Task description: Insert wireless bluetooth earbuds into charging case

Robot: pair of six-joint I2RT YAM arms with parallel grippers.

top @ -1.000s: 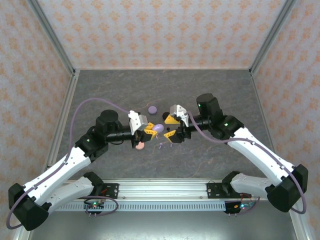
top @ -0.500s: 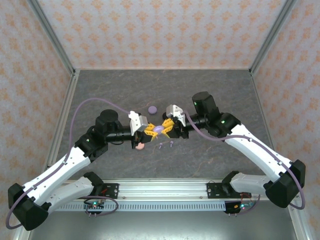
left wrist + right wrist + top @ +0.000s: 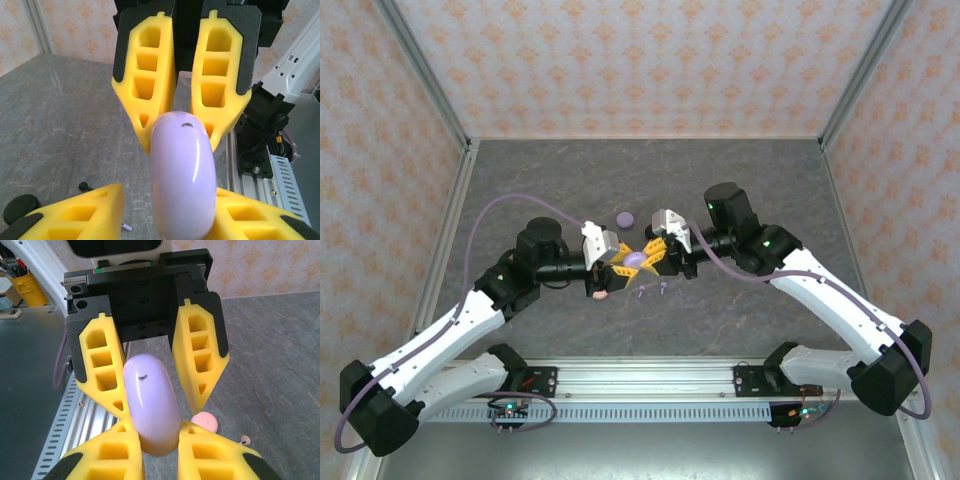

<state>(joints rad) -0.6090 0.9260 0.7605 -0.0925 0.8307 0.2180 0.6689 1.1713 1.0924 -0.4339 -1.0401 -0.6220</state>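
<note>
A closed lilac charging case (image 3: 637,259) hangs above the table between both grippers. My right gripper (image 3: 157,427) is shut on the lilac case (image 3: 150,400), with both yellow fingers pressed to its sides. My left gripper (image 3: 170,192) is open around the same case (image 3: 182,175): one finger touches it and the other finger (image 3: 85,212) stands apart. In the top view the left gripper (image 3: 623,264) and right gripper (image 3: 652,252) meet tip to tip. Two tiny lilac earbuds (image 3: 642,292) lie on the table just below them. A black earbud (image 3: 85,186) and a white stem (image 3: 126,226) lie under the left gripper.
A second lilac case (image 3: 625,219) lies behind the grippers. A pink case (image 3: 601,292) sits under the left wrist, and a pinkish bud (image 3: 245,440) lies near the pink case (image 3: 205,421). A black round case (image 3: 20,207) rests on the grey table (image 3: 740,180).
The right gripper came in from the right and shut on the lilac case that the left gripper was holding. The left gripper's fingers have loosened and its arm shifted slightly right.
</note>
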